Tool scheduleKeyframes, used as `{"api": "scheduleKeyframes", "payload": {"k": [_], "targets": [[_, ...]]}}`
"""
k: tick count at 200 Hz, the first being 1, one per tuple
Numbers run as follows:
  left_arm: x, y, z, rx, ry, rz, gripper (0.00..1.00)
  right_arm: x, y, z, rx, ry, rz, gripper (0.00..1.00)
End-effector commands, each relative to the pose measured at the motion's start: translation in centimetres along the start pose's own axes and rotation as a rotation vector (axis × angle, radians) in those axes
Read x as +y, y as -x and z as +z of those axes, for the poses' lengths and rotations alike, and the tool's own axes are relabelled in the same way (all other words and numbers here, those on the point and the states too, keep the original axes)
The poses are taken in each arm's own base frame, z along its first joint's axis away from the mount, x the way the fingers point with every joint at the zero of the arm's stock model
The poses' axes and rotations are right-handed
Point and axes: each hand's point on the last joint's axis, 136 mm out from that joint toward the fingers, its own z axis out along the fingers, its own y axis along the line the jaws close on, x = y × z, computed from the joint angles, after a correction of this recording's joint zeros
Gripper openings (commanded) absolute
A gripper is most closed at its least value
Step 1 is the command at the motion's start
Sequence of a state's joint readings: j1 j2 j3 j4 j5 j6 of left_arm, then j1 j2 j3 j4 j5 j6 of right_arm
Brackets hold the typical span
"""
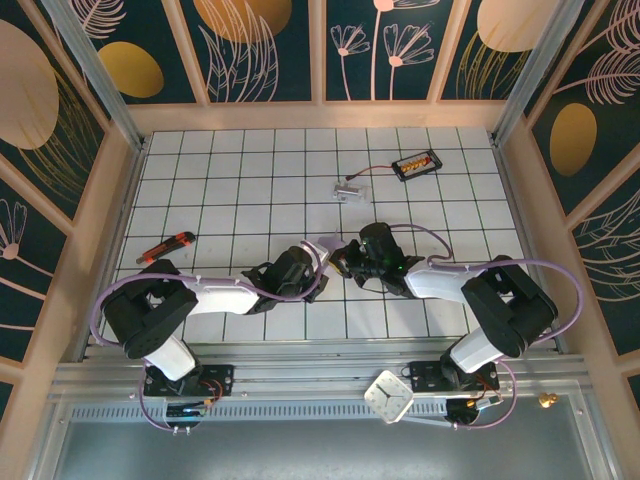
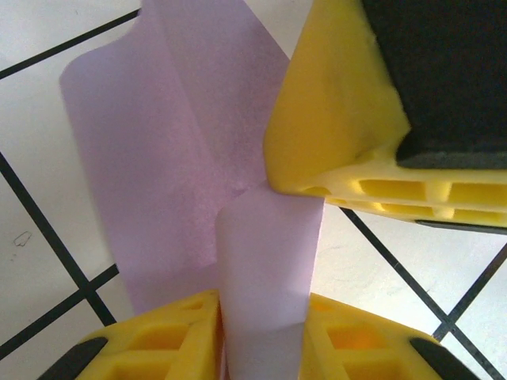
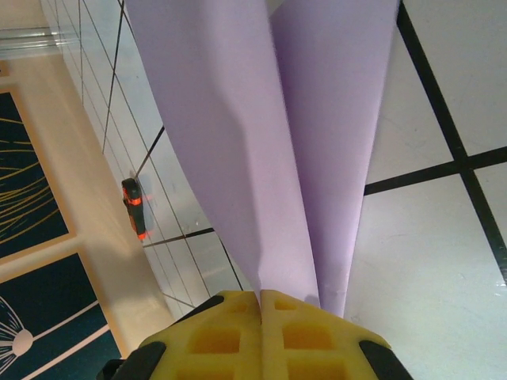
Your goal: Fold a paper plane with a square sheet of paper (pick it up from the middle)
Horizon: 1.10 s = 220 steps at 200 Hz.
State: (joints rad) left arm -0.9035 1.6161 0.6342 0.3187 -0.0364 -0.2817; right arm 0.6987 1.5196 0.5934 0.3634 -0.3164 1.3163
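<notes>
Paper plane [image 1: 323,243] is half made at this point. It's a lavender dart shape held up off the tiled table [image 1: 250,180] right in the middle, between the two arms. The right gripper [image 3: 261,299] is clamped tight on it: its yellow fingers meet flush, and the two wing panels fan out of the seam along the centre crease. The left gripper [image 2: 261,305] is a different story. Its fingers [image 2: 170,340] stand apart on either side of a puffy curled flap that touches both of them but isn't squashed flat, so I wouldn't call that a real pinch. As for handling, this stuff weighs next to nothing and is floppy as anything. You can see the panels bowing and the flap rolling over on itself, so it'll sag or twist wherever nothing supports it. It's also easy to crumple or tear if the two arms pull against each other. My take is to grab it on the crease, where the layers stack up and give some stiffness, not out on a loose wing edge. Go gently too, because any stray dent becomes a permanent fold. The orange utility knife [image 1: 165,248] lies well off to the left, out of the way.
</notes>
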Motion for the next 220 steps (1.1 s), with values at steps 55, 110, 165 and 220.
{"api": "scheduleKeyframes", "payload": {"k": [55, 110, 165, 220], "targets": [[-0.5, 0.9, -0.6, -0.026, -0.015, -0.036, 0.3, -0.3, -0.3, 0.3, 0.025, -0.002, -0.005, 0.14], [0.0, 0.6, -1.4, -0.032, 0.001, -0.025, 0.36, 0.3, -0.2, 0.1, 0.029, 0.021, 0.0, 0.07], [0.2, 0.1, -1.8, -0.052, 0.017, 0.011, 0.48, 0.9, -0.4, 0.1, 0.044, 0.054, 0.039, 0.04], [0.2, 0.2, -1.1, -0.045, 0.043, 0.046, 0.44, 0.8, -0.4, 0.3, 0.048, 0.052, 0.053, 0.04]]}}
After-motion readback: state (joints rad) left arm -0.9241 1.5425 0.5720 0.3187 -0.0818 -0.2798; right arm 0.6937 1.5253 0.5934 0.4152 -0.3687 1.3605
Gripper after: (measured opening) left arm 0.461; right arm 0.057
